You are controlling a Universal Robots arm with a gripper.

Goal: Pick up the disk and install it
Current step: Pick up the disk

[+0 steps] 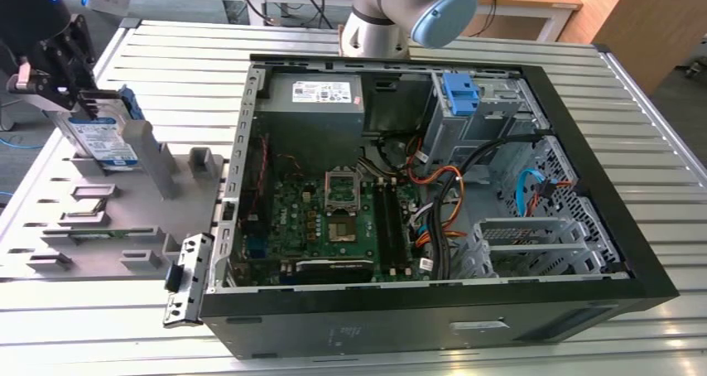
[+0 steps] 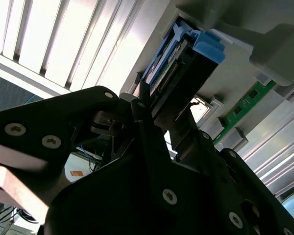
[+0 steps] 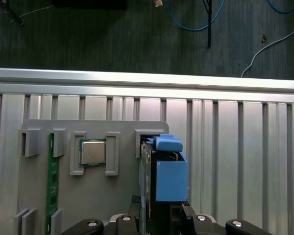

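1. At the back end of the grey tray (image 1: 132, 227), on the exterior view's left, the gripper (image 1: 83, 103) is clamped on the disk (image 1: 102, 140), fingers (image 2: 147, 147) pressed to either side.
2. The disk stands upright, just beside the tray's tall post.
3. On the tray near the disk lie a processor (image 3: 93, 152) and a memory stick (image 3: 51, 181).
4. Right of the tray sits the open computer case (image 1: 618, 227).

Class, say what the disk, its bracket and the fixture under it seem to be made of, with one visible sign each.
The disk looks like metal: silver sheen around a paper-looking label. The bracket is probably plastic: uniform matte blue. The fixture is perhaps plastic too: matte grey with moulded-looking slots.
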